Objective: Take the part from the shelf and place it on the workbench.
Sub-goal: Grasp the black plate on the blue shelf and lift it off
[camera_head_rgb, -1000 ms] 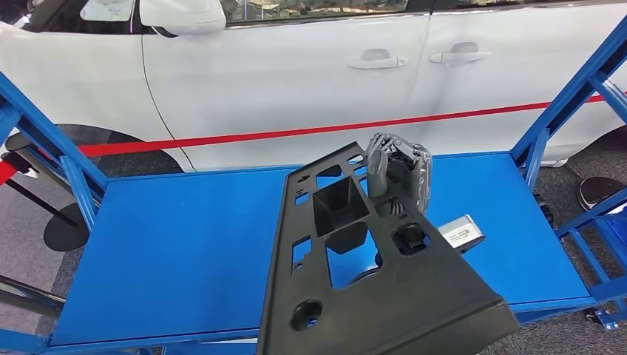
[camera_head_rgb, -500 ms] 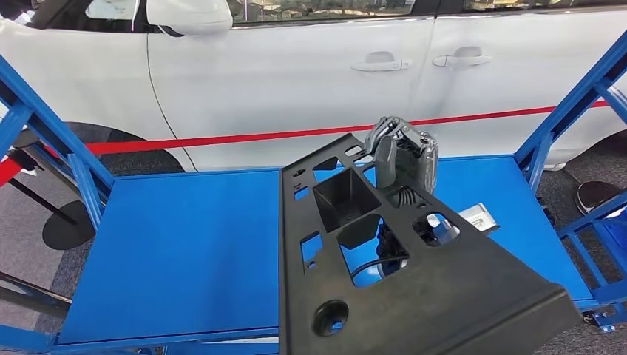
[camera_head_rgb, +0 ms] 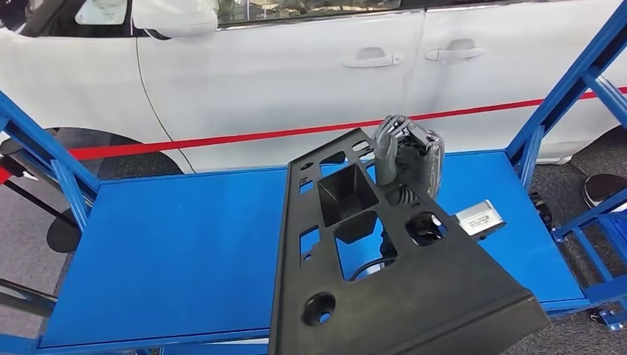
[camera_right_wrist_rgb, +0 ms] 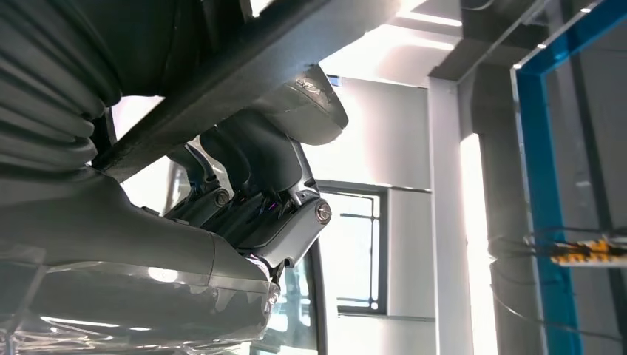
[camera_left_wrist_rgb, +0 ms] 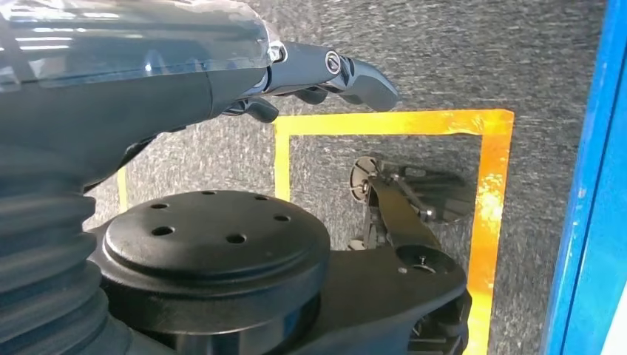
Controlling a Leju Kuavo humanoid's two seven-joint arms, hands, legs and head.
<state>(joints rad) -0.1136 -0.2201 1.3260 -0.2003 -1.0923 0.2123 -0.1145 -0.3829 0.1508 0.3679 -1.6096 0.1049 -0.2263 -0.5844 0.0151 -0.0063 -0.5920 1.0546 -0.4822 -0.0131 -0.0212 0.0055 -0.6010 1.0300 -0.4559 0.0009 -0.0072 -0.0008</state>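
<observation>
The part (camera_head_rgb: 384,296) is a large flat black plastic panel with several cut-outs and a square pocket. It hangs tilted over the right half of the blue workbench (camera_head_rgb: 170,244), with its near end close under my head camera. My right hand (camera_head_rgb: 408,159) grips its far top edge, fingers wrapped over the rim. From the right wrist view the same hand (camera_right_wrist_rgb: 251,200) curls around the panel's dark edge (camera_right_wrist_rgb: 244,66). My left hand (camera_left_wrist_rgb: 222,81) hangs low beside the bench over the grey floor, fingers stretched out and holding nothing.
A white car (camera_head_rgb: 281,81) with a red barrier belt in front of it stands right behind the bench. Blue frame posts rise at the bench's left end (camera_head_rgb: 52,163) and right end (camera_head_rgb: 569,89). Yellow tape (camera_left_wrist_rgb: 488,222) marks the floor under my left arm.
The whole picture has swayed a little, so my head camera moved. The panel stays in my right hand; its near end swung right and then back left.
</observation>
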